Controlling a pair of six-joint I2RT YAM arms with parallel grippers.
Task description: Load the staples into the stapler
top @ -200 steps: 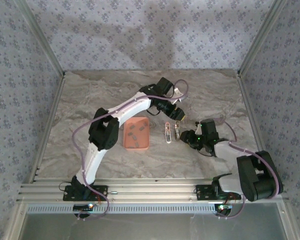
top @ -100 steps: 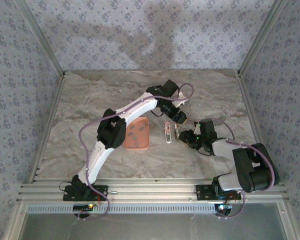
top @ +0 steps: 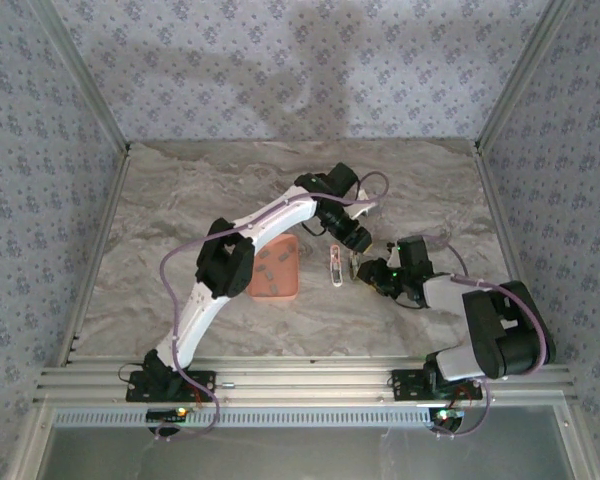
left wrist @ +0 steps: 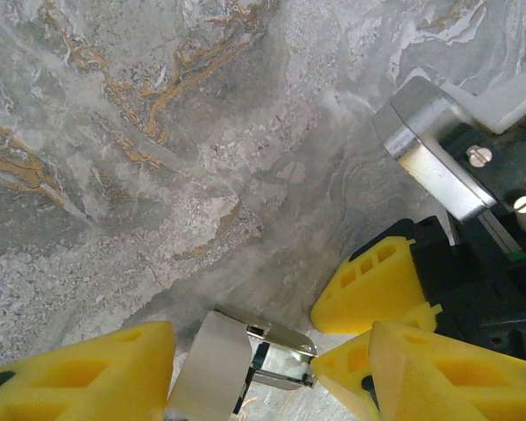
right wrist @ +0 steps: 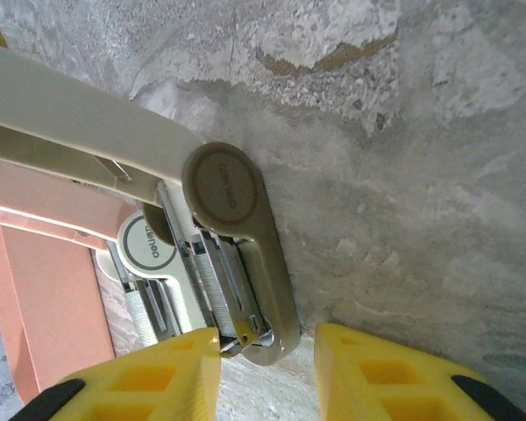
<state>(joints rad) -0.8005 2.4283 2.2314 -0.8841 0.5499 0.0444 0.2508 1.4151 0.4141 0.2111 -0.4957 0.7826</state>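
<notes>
Overhead camera looks down on the table (top: 180, 200) from its near edge; wrist cameras sit close — both catching the stapler (right wrist: 263, 263).

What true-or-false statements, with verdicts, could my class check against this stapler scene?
1. In the top view, the salmon-pink tray lies left of the pink stapler. True.
2. The staples lie loose on the marbled table. False: they lie inside the tray.
3. The tan stapler is hinged open, its metal magazine exposed. True.
4. The left pincer hovers over the tray. False: it is at the staplers, close to the right pincer.
</notes>
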